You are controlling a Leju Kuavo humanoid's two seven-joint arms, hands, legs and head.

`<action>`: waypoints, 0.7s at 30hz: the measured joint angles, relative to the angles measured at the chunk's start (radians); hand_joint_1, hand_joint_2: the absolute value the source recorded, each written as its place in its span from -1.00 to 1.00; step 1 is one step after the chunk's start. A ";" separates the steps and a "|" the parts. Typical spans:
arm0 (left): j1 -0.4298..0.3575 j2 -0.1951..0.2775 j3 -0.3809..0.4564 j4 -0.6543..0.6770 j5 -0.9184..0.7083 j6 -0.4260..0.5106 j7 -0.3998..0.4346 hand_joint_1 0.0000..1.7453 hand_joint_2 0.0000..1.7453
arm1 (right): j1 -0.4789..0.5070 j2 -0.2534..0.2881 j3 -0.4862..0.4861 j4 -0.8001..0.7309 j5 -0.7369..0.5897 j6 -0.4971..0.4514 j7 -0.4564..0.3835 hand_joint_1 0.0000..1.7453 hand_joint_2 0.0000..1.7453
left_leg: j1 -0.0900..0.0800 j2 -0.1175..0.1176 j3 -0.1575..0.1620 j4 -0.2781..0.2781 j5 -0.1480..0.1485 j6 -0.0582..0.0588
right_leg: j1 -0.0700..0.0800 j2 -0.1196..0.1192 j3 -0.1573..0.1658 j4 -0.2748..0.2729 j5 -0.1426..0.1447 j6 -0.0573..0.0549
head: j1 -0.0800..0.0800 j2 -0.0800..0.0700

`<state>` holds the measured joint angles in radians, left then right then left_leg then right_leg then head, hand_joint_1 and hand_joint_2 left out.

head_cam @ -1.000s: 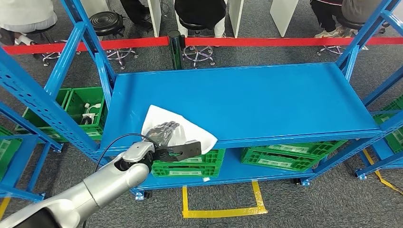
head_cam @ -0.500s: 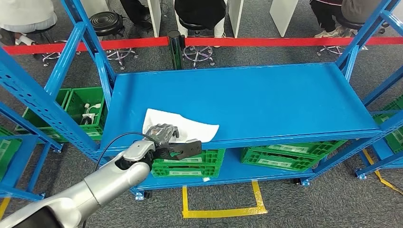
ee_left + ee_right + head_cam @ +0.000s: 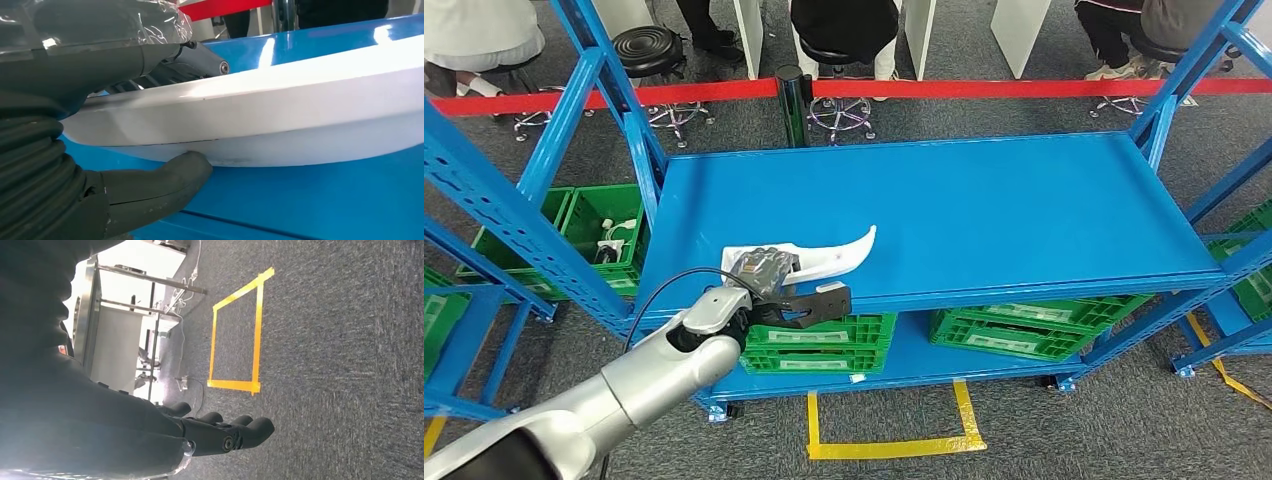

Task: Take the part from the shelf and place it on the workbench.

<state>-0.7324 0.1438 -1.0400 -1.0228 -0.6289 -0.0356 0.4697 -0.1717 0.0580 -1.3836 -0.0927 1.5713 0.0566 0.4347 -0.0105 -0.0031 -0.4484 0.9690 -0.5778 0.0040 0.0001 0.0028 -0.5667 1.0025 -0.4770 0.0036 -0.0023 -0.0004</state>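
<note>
Gripping the white part [image 3: 824, 262] at the shelf's front edge, the left hand [image 3: 769, 285] has its fingers over the top and its thumb [image 3: 165, 180] under the rim; the part's far end tilts up off the blue shelf [image 3: 984, 210]. The right hand [image 3: 220, 432] hangs over grey carpet with fingers loosely extended, holding nothing. Green crates [image 3: 819, 345] sit on the lower level. Beyond the shelf runs a red barrier [image 3: 1024, 87].

White curved part [image 3: 824, 262], tilted on shelf [image 3: 984, 210]
</note>
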 joint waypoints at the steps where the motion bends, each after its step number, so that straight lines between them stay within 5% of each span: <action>1: 0.001 0.000 0.000 -0.003 0.002 0.009 -0.007 1.00 1.00 | 0.000 0.000 0.000 0.000 0.000 0.000 0.000 -1.00 1.00 | 0.000 0.000 0.000 0.000 0.000 0.000 | 0.000 0.000 0.000 0.000 0.000 0.000 | 0.000 0.000; 21: 0.049 0.006 0.033 -0.239 0.039 0.195 -0.152 1.00 1.00 | 0.001 0.000 0.000 0.000 0.000 -0.015 -0.009 -1.00 1.00 | 0.000 0.002 0.000 0.000 0.000 0.000 | 0.000 0.000 0.000 0.000 0.000 0.000 | 0.000 0.000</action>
<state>-0.6833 0.1494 -1.0071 -1.2616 -0.5894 0.1589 0.3174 -0.1707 0.0580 -1.3836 -0.0927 1.5713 0.0416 0.4257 -0.0106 -0.0015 -0.4487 0.9690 -0.5779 0.0044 0.0000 0.0030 -0.5672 1.0022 -0.4768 0.0037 -0.0023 -0.0004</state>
